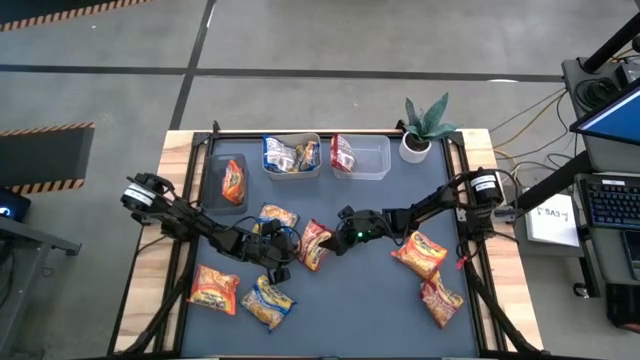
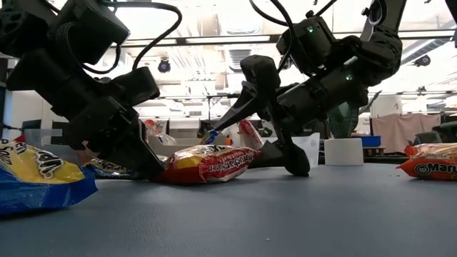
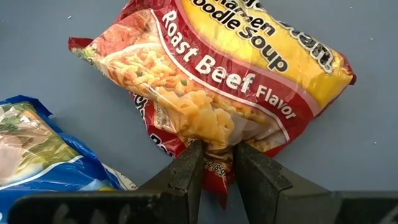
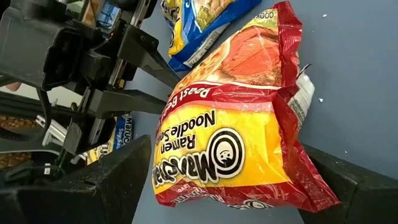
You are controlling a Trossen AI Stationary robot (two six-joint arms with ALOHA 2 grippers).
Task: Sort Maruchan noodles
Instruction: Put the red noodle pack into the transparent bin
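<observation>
A red-and-yellow Roast Beef Maruchan noodles packet [image 1: 315,244] lies at the middle of the dark mat, flat on the table in the low view [image 2: 207,164]. My left gripper [image 3: 217,169] comes from the table's left and is shut on the packet's side. My right gripper [image 4: 230,186] comes from the right and stands open. Its two fingers straddle the packet's other side [image 4: 249,180], one finger [image 2: 296,160] down on the mat and the other raised. Blue-and-yellow packets [image 1: 277,215] [image 1: 268,302] and orange ones [image 1: 215,288] [image 1: 420,255] [image 1: 441,298] lie around. My left gripper pinches the packet's long side between its two fingers [image 3: 186,171]. The fingers slant down from the table's left. The packet lies on the mat in front of them. My right gripper's fingers flank the packet's far side; whether they touch it I cannot tell.
At the mat's far edge stand a dark tray [image 1: 222,195] holding an orange packet, a clear tub [image 1: 292,170] with blue packets and a clear tub [image 1: 372,160] with a red one. A potted plant [image 1: 425,130] stands far right. Bare mat [image 1: 350,310] lies toward the near edge.
</observation>
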